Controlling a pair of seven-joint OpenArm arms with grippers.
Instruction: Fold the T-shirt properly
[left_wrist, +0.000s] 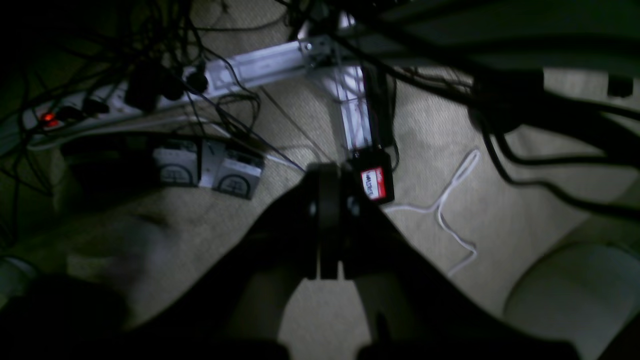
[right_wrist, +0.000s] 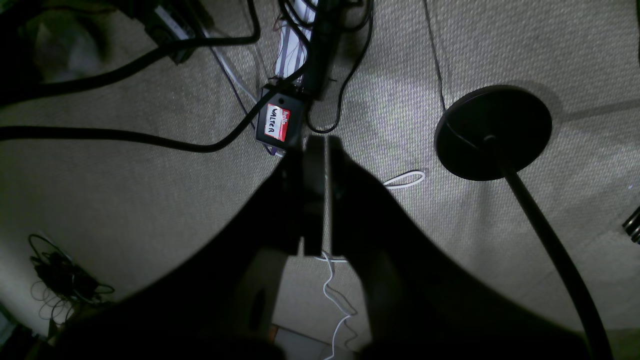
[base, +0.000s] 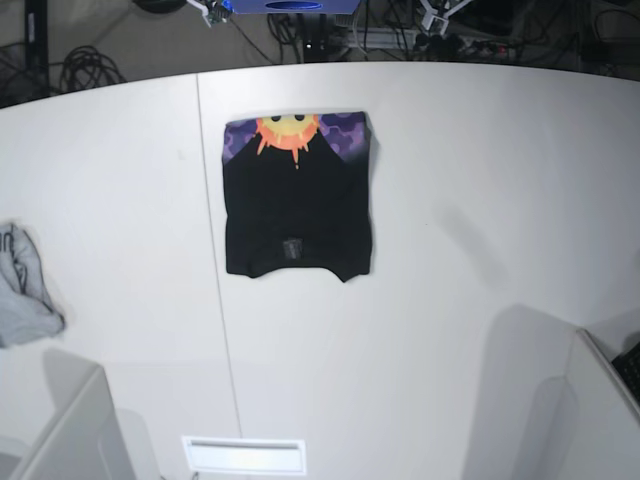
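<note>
We judge the T-shirt (base: 298, 195) folded; both grippers (left_wrist: 327, 225) (right_wrist: 315, 195) are pressed together, empty; we keep them clear.

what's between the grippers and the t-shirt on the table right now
Nothing visible lies on or against the T-shirt; the grey cloth sits far off at the table edge. Both grippers are shut, aimed at the carpeted floor, out of the base view.
</note>
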